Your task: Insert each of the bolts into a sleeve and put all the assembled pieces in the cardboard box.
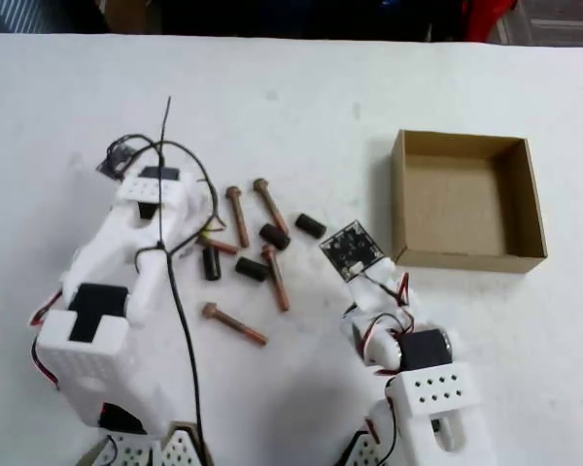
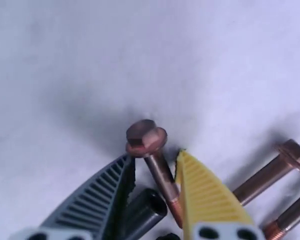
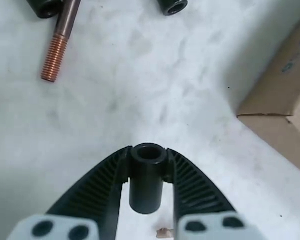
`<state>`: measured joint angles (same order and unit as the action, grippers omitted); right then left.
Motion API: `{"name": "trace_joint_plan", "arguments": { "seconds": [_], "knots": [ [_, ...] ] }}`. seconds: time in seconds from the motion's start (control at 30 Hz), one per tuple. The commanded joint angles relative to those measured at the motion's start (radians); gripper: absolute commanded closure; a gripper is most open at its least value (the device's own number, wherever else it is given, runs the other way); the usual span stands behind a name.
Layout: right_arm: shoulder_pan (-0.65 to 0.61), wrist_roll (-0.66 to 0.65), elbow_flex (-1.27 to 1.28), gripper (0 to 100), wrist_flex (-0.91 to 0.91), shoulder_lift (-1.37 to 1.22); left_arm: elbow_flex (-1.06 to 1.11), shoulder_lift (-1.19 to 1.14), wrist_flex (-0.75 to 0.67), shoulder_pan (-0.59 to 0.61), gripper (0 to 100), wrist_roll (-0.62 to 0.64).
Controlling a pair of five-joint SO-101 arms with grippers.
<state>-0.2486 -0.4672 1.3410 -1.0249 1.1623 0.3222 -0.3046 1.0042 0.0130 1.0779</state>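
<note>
My left gripper (image 2: 156,157) is open, its grey and yellow fingers on either side of a copper bolt (image 2: 157,165) lying on the white table. The bolt rests against the yellow finger, with a gap on the grey side. A black sleeve (image 2: 145,210) lies close by the grey finger. In the high view this gripper (image 1: 207,238) sits at the left edge of the scattered parts. My right gripper (image 3: 148,154) is shut on a black sleeve (image 3: 147,175), held just above the table left of the cardboard box (image 1: 466,260).
Several more bolts (image 1: 277,277) and black sleeves (image 1: 310,225) lie loose between the two arms. One bolt (image 1: 235,325) lies apart toward the front. The box's corner (image 3: 285,105) is near the right gripper. Cables (image 1: 180,291) trail over the left arm.
</note>
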Motion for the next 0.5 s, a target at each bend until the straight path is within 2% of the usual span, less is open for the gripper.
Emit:
{"name": "trace_joint_plan", "arguments": {
  "seconds": [0.0,0.2,0.37,0.47],
  "knots": [
    [0.012,-0.012,-0.006,98.1,0.018,0.016,-0.038,-0.010,-0.052,-0.004,84,0.009],
    [0.012,-0.012,-0.006,98.1,0.018,0.016,-0.043,-0.018,-0.077,-0.004,84,0.000],
    [0.012,-0.014,-0.006,98.1,0.016,0.016,-0.078,-0.019,-0.071,-0.004,84,-0.089],
    [0.012,-0.014,-0.005,98.1,0.016,0.016,-0.080,-0.019,-0.071,-0.004,90,-0.091]
  ]
}}
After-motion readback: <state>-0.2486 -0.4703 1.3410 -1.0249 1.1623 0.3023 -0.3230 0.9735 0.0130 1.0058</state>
